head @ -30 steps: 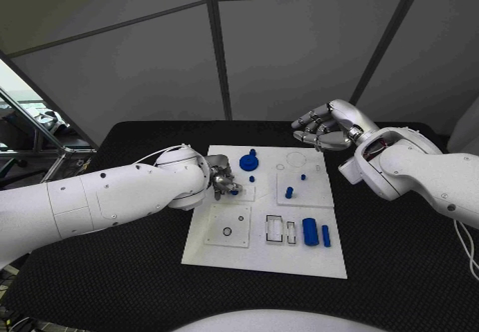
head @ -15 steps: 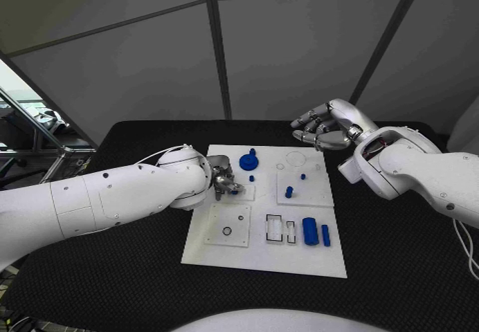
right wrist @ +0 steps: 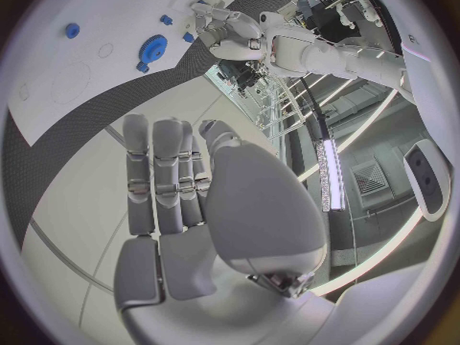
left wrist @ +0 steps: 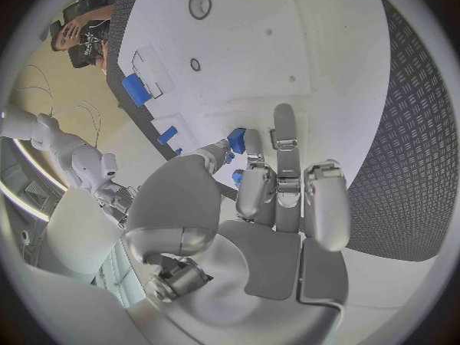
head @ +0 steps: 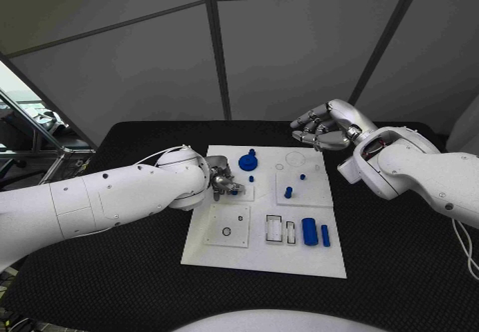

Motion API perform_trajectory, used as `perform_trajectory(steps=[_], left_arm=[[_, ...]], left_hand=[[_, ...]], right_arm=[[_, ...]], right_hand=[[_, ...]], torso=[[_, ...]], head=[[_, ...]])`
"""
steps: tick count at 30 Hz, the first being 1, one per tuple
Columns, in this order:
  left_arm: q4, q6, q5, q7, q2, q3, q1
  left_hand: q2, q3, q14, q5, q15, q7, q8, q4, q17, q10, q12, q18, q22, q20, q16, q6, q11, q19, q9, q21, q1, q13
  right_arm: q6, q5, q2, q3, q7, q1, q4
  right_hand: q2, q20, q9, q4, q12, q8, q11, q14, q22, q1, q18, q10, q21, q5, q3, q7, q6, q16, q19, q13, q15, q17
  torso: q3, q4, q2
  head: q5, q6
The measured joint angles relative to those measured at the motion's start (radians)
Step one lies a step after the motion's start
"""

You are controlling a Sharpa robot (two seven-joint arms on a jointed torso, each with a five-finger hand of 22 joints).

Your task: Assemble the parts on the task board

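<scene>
The left hand pinches a small blue part over the task board; the right hand hovers curled, holding nothing.

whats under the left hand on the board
The left hand sits over the task board, its fingers around a small blue part. The blue piece peeks out beneath. What the part sits in is covered.

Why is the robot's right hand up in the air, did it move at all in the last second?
No. The right hand hangs beyond the far edge of the task board, as before, holding nothing.
</scene>
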Motion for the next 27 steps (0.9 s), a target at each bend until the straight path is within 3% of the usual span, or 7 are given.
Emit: perform_trajectory(steps=[6,13,14,17,20,23,27], left_arm=[[0.003,0.0,0.0,-0.001,-0.006,0.002,-0.001],[0.007,0.0,0.006,-0.001,-0.01,0.02,-0.002],[0.008,0.0,0.008,-0.001,-0.011,0.023,-0.002],[0.01,-0.001,0.012,0.0,-0.012,0.031,-0.002],[0.013,-0.001,0.016,0.0,-0.015,0.043,-0.002],[0.02,-0.001,0.024,0.0,-0.024,0.064,-0.002],[0.033,0.01,0.046,0.001,-0.046,0.098,0.0]], left_hand=[[0.002,-0.075,0.0,0.0,0.0,0.0,-0.004,0.03,0.002,0.0,0.0,0.0,0.0,0.0,0.0,0.0,0.0,0.0,0.0,0.0,-0.002,0.0],[0.006,-0.144,0.0,0.0,0.0,0.0,-0.004,0.052,0.003,0.0,0.0,0.0,0.0,0.0,-0.001,0.0,0.0,0.0,0.002,0.0,0.002,0.0],[0.001,-0.155,0.0,0.0,0.0,0.0,-0.004,0.055,0.003,0.0,0.0,0.0,0.0,0.0,-0.001,0.0,0.0,0.0,0.002,0.0,0.008,0.0],[0.006,-0.183,0.0,0.0,0.0,0.0,-0.004,0.065,0.003,0.0,0.0,0.0,0.0,0.0,0.0,0.0,0.0,0.0,0.003,-0.004,0.013,0.0],[0.006,-0.192,0.0,0.0,0.0,0.0,-0.004,0.068,0.003,0.0,-0.005,0.0,0.0,0.0,0.0,0.0,0.0,0.0,0.003,-0.004,0.013,-0.001],[0.019,-0.213,0.0,0.0,0.0,0.0,-0.009,0.064,0.003,-0.008,-0.012,0.0,0.0,0.0,-0.001,-0.001,0.008,0.0,0.003,-0.017,0.025,-0.009],[0.033,-0.249,-0.004,0.0,0.004,0.024,-0.042,0.055,0.003,-0.081,-0.105,0.0,0.0,0.008,0.0,-0.05,0.021,-0.034,-0.008,-0.098,0.096,-0.107]], right_arm=[[0.001,0.0,-0.001,0.0,0.0,0.0,0.0],[0.001,0.0,0.0,0.0,0.0,0.0,-0.004],[0.001,0.0,0.001,0.0,0.0,0.0,-0.005],[0.001,0.0,0.002,0.0,-0.001,0.0,-0.007],[0.001,0.0,0.002,0.0,-0.001,0.0,-0.008],[0.001,0.0,0.003,0.0,-0.001,0.0,-0.01],[0.0,0.0,0.004,0.0,0.001,0.0,-0.02]], right_hand=[[0.0,0.0,0.0,0.0,0.0,0.0,0.0,0.0,-0.002,0.0,0.0,0.0,-0.006,0.0,0.0,0.0,0.0,0.0,0.0,0.0,0.0,0.0],[-0.01,0.002,0.0,0.007,-0.01,-0.008,0.012,-0.014,-0.06,-0.01,0.001,-0.021,-0.072,0.0,0.007,0.005,-0.018,-0.084,-0.032,-0.012,0.005,-0.063],[-0.01,0.002,0.0,0.008,-0.015,-0.008,0.012,-0.021,-0.074,-0.01,0.016,-0.024,-0.088,0.0,0.008,0.006,-0.019,-0.102,-0.042,-0.015,0.006,-0.076],[-0.01,0.005,0.0,0.01,-0.015,-0.008,0.012,-0.022,-0.09,-0.01,0.016,-0.024,-0.108,0.0,0.01,0.006,-0.019,-0.114,-0.049,-0.02,0.007,-0.085],[-0.014,0.005,0.0,0.01,-0.015,-0.008,0.012,-0.022,-0.093,-0.015,0.016,-0.024,-0.108,0.0,0.01,0.006,-0.019,-0.118,-0.049,-0.021,0.007,-0.085],[-0.014,0.005,0.0,0.011,-0.022,-0.008,0.016,-0.024,-0.095,-0.014,0.016,-0.029,-0.113,0.0,0.011,0.009,-0.022,-0.124,-0.049,-0.026,0.009,-0.086],[-0.021,0.012,0.0,0.011,-0.038,-0.008,0.023,-0.049,-0.102,-0.021,0.016,-0.06,-0.131,0.0,0.017,0.013,-0.033,-0.143,-0.063,-0.041,0.016,-0.089]], torso=[[-0.0006,0.0,0.0],[-0.0008,0.0,0.0],[-0.0008,-0.0001,0.0],[-0.0009,0.0,0.0],[-0.0009,0.0,0.0],[-0.0009,-0.0001,0.0],[-0.0008,0.0,-0.001]], head=[[-0.002,0.003],[-0.005,0.005],[-0.005,0.005],[-0.005,0.006],[-0.005,0.007],[-0.006,0.007],[-0.008,0.009]])
